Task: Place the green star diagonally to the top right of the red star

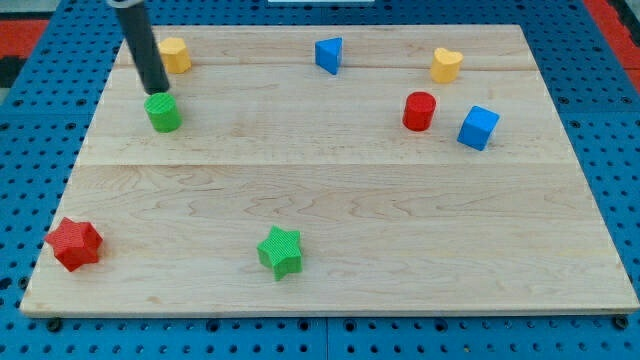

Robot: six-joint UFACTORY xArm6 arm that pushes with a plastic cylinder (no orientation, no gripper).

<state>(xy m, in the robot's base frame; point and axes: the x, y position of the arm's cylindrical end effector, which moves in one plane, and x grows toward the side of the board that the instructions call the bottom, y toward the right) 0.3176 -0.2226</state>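
Observation:
The green star [280, 251] lies near the view's bottom, left of centre. The red star [74, 243] lies at the bottom left corner of the board, so the green star is to its right at about the same height. My tip [156, 92] is at the view's upper left, just above and touching or nearly touching a green cylinder [163, 112], far from both stars.
A yellow block [175, 55] sits right of the rod at the top left. A blue triangle [329, 54] is at top centre. A yellow heart [447, 64], a red cylinder [419, 111] and a blue cube [478, 127] are at the upper right. The wooden board [330, 190] ends at all sides.

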